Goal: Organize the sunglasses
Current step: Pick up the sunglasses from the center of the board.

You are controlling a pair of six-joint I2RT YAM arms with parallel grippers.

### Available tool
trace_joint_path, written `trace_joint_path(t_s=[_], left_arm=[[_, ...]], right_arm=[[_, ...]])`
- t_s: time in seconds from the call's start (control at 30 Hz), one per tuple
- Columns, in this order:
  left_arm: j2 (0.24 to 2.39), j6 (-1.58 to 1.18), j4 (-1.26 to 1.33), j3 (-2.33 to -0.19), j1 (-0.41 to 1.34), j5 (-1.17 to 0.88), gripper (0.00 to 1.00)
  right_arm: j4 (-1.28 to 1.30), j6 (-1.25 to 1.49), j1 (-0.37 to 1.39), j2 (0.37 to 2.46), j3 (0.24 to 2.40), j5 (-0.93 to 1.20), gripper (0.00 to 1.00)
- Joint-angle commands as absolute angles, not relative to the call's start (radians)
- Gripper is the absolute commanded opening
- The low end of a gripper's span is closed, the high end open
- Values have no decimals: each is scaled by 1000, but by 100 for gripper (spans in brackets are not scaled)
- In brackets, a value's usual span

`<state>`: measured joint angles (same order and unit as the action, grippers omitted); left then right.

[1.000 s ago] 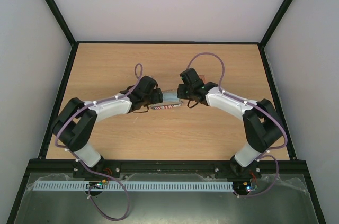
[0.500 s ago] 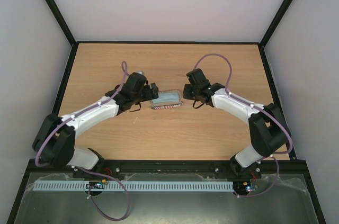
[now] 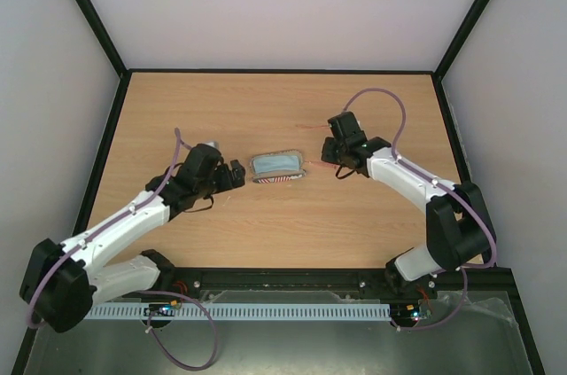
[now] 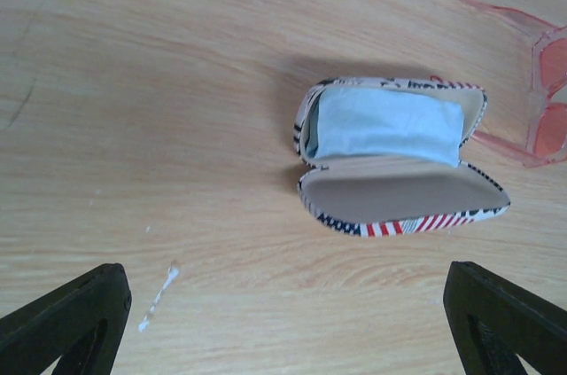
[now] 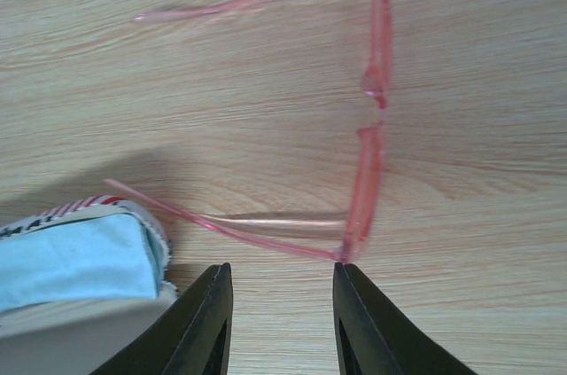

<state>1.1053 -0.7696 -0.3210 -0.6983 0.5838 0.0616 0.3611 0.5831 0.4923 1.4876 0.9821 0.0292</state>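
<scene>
The sunglasses (image 5: 376, 82), thin and red with red-tinted lenses, lie unfolded on the wooden table, arms stretched toward the case. My right gripper (image 5: 279, 304) hovers just short of the near hinge, open, with nothing between its fingers. The flag-patterned case (image 4: 399, 202) lies open with a light blue cloth (image 4: 387, 125) inside. In the left wrist view the sunglasses (image 4: 547, 82) show at the right edge, behind the case. My left gripper (image 4: 288, 331) stands wide open and empty, well back from the case. From above, the case (image 3: 277, 167) sits between the left gripper (image 3: 239, 171) and the right gripper (image 3: 332, 152).
A small white streak (image 4: 158, 297) marks the table near the left gripper. A black frame (image 3: 106, 153) borders the tabletop, with white walls beyond.
The left arm has drawn back to the left from the case and opened its jaws wide. The right arm has moved right, away from the case, and its jaws have widened.
</scene>
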Motion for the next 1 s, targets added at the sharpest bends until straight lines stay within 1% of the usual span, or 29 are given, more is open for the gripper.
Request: trace_joint_path(t_s=[0.0, 0.1, 0.13, 0.23, 0.27, 0.37, 0.57, 0.97], left_arm=[[1020, -800, -361, -645, 580, 30, 99], [988, -809, -361, -619, 580, 14, 99], [980, -811, -362, -612, 580, 10, 100], [956, -815, -348, -586, 581, 1, 100], [950, -814, -339, -578, 581, -5, 100], [951, -808, -322, -570, 581, -23, 100], [985, -784, -289, -573, 581, -58, 99], [974, -768, -244, -566, 578, -108, 100]], right_arm=[[448, 567, 472, 1501, 1010, -35, 34], [455, 593, 469, 1527, 1014, -8, 35], [450, 609, 469, 1531, 1009, 4, 37], [416, 693, 469, 1540, 990, 46, 49], [400, 720, 469, 1543, 980, 57, 55], [348, 804, 469, 1555, 959, 88, 62], [294, 976, 471, 1587, 919, 92, 63], [297, 1231, 477, 1681, 947, 47, 63]])
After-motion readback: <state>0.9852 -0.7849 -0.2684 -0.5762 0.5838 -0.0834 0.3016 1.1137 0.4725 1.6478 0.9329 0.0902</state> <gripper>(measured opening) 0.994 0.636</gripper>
